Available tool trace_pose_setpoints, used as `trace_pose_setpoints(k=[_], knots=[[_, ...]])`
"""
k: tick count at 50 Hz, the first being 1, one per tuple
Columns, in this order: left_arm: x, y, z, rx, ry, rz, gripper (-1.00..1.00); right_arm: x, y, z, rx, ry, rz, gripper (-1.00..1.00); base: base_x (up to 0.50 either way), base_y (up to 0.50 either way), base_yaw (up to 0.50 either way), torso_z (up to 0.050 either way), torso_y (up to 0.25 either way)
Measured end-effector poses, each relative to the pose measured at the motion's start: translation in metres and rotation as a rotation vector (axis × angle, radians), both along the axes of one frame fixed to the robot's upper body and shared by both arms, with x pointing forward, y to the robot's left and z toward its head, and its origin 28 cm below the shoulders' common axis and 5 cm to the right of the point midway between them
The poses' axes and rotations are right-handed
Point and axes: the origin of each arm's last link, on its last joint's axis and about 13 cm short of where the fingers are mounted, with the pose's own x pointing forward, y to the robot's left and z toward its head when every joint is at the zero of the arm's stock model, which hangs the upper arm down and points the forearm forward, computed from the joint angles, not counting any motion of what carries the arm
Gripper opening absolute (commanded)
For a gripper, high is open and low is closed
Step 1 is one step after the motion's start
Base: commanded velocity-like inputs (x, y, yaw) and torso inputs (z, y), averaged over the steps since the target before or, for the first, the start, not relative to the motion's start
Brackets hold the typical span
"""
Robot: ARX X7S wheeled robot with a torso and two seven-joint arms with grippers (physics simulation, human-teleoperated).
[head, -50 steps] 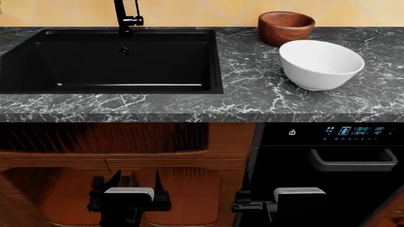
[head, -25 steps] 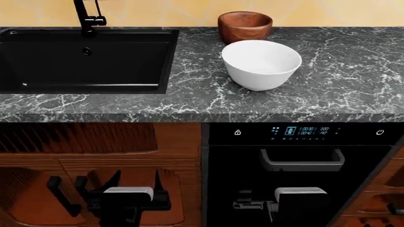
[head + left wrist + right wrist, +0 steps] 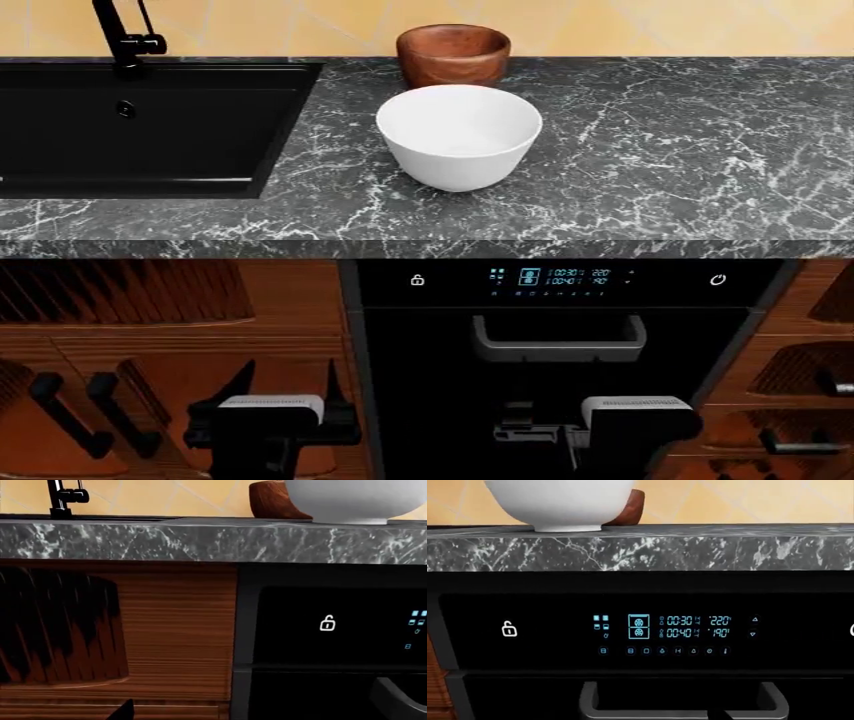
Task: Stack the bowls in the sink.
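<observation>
The view has slid right, so both bowls [image 3: 458,135] now sit upper centre, sink [image 3: 134,185] upper left; left claw [image 3: 284,390] spread, right claw [image 3: 534,435] also open.

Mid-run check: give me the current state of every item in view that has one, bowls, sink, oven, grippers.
white bowl: upright, empty, on the countertop
wooden bowl: upright, behind the white bowl, on the countertop
sink: no bowls inside
faucet: no water running
oven: display lit, door shut
left gripper: open, empty
right gripper: open
</observation>
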Motion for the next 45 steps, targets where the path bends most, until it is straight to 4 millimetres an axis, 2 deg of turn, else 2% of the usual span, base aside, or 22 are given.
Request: trace_pose_setpoints(k=[16,23,30,36,45], knots=[[0.000,0.001,0.001,0.000,0.001,0.005,1.00,-0.001,0.001,0.002,0.000,-0.006,-0.005,1.00,0.00,0.00,0.00,0.000,0.000],[-0.001,0.004,0.012,0.003,-0.016,0.009,1.00,-0.003,-0.002,0.021,0.006,-0.045,-0.025,1.00,0.00,0.00,0.00,0.000,0.000],[-0.005,0.015,0.045,0.019,-0.057,0.022,1.00,-0.011,-0.012,0.063,-0.014,-0.110,-0.051,1.00,0.00,0.00,0.00,0.000,0.000],[-0.014,0.035,0.082,-0.024,-0.081,0.065,1.00,-0.020,-0.022,0.103,-0.042,-0.158,-0.077,1.00,0.00,0.00,0.00,0.000,0.000],[-0.016,0.080,0.163,-0.146,-0.112,0.155,1.00,-0.021,-0.033,0.168,-0.015,-0.196,-0.130,1.00,0.00,0.00,0.00,0.000,0.000]])
